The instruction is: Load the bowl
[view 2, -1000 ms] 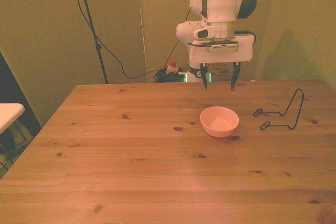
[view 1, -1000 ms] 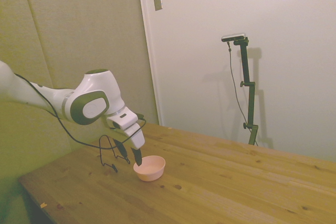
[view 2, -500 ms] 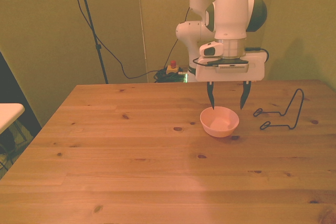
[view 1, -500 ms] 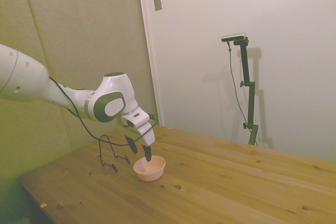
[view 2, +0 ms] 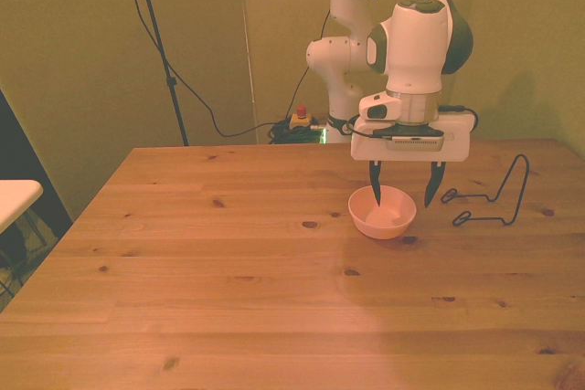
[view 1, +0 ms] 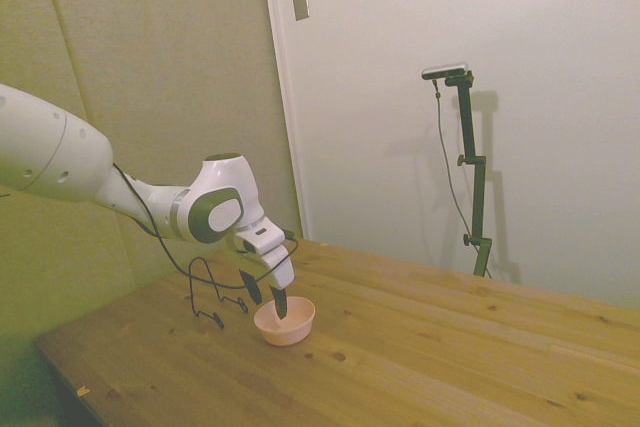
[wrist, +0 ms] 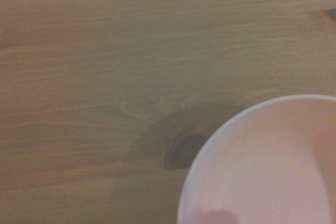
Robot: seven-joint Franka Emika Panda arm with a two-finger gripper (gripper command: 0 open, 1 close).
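Note:
The pale pink bowl (view 2: 382,212) sits upright on the wooden table (view 2: 228,299), also seen in the side view (view 1: 285,321) and filling a corner of the wrist view (wrist: 262,166). My gripper (view 2: 404,196) is open, its dark fingers pointing down. One fingertip (view 2: 376,197) hangs over the bowl's inside near its rim, the other (view 2: 430,196) lies outside the rim on the front view's right. Nothing is held. In the side view the gripper (view 1: 266,296) hovers at the bowl's rim.
A thin black wire rack (view 2: 494,198) stands on the table to the front view's right of the bowl; in the side view the rack (view 1: 212,297) is just behind the gripper. The table's far edge (view 2: 274,147) runs behind the arm.
The gripper has come forward and down from behind the bowl to the bowl's rim, staying open. The bowl and rack have not moved.

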